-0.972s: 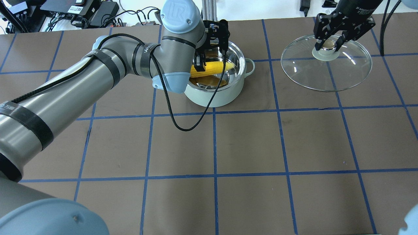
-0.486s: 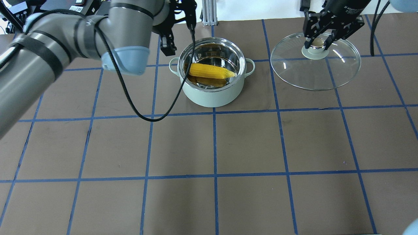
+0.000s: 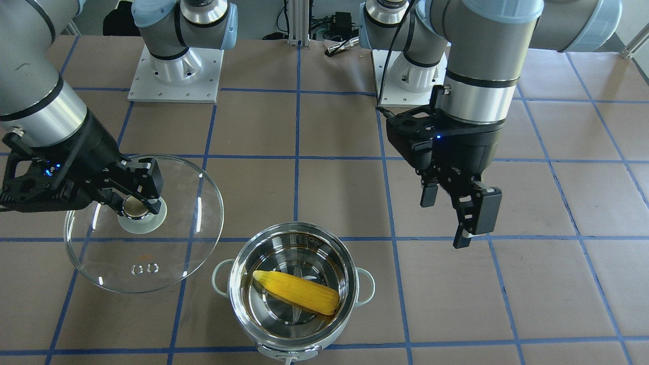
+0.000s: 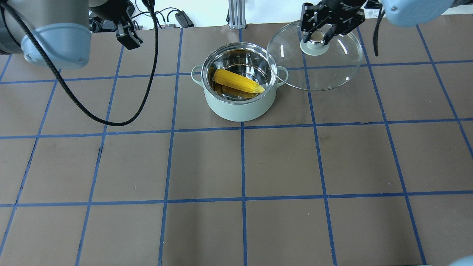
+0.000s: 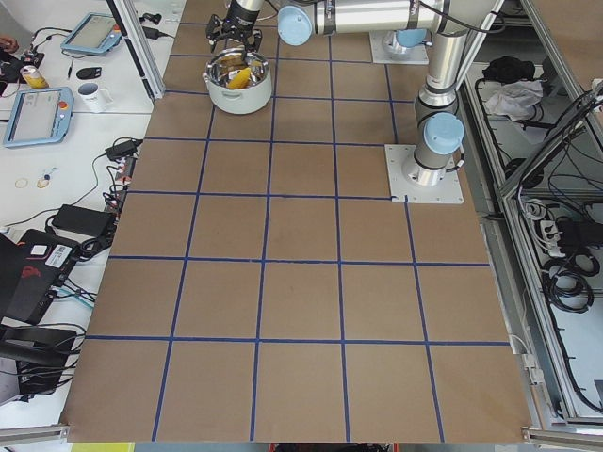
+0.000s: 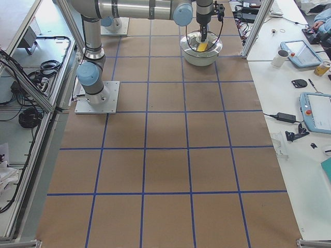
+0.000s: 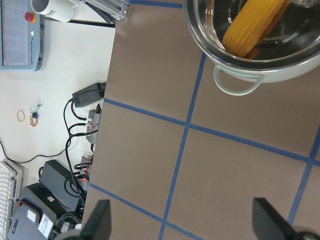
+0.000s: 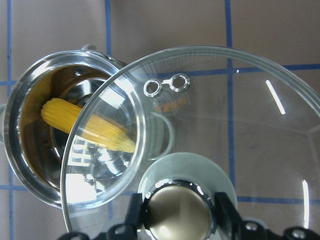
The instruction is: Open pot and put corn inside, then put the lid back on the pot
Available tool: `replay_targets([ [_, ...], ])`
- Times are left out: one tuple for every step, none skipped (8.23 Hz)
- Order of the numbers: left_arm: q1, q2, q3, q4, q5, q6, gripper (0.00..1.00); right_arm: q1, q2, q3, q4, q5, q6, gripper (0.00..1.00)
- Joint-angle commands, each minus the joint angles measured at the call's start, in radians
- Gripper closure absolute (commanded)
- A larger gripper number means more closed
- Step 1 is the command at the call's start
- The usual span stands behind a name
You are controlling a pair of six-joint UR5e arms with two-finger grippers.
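Note:
The pale grey-green pot (image 4: pixel 240 109) stands at the far middle of the table. The yellow corn (image 4: pixel 238 81) lies inside it, also in the front view (image 3: pixel 299 293) and the left wrist view (image 7: pixel 250 30). My right gripper (image 4: pixel 317 35) is shut on the knob of the glass lid (image 4: pixel 325 74) and holds it tilted in the air. The lid's edge overlaps the pot's right rim. In the right wrist view the knob (image 8: pixel 177 210) sits between the fingers and the corn (image 8: pixel 85 122) shows through the glass. My left gripper (image 3: pixel 448 218) is open and empty, raised left of the pot.
A black cable (image 4: pixel 107 120) hangs in a loop from my left arm over the table. An aluminium post (image 4: pixel 233 14) and electronics stand beyond the far edge. The two arm bases (image 3: pixel 175 76) are bolted at the near side of the table. Blue tape lines mark the brown table.
My left gripper let go of the corn in the pot and pulled away up and to the left. My right gripper carried the lid left, up to the pot's rim.

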Motion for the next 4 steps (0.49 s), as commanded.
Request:
replay_targets([
  [0.029, 0.014, -0.003, -0.004, -0.064, -0.127, 0.0, 0.127, 0.066, -0.015, -0.146, 0.015, 0.169, 0.83],
  [0.032, 0.014, -0.006, -0.004, -0.092, -0.257, 0.0, 0.15, 0.085, -0.02, -0.187, 0.05, 0.213, 0.83],
  [0.034, 0.014, -0.009, -0.005, -0.092, -0.41, 0.0, 0.157, 0.105, -0.02, -0.216, 0.075, 0.248, 0.83],
  [0.034, 0.014, -0.016, -0.005, -0.095, -0.538, 0.0, 0.161, 0.119, -0.02, -0.22, 0.1, 0.268, 0.83],
])
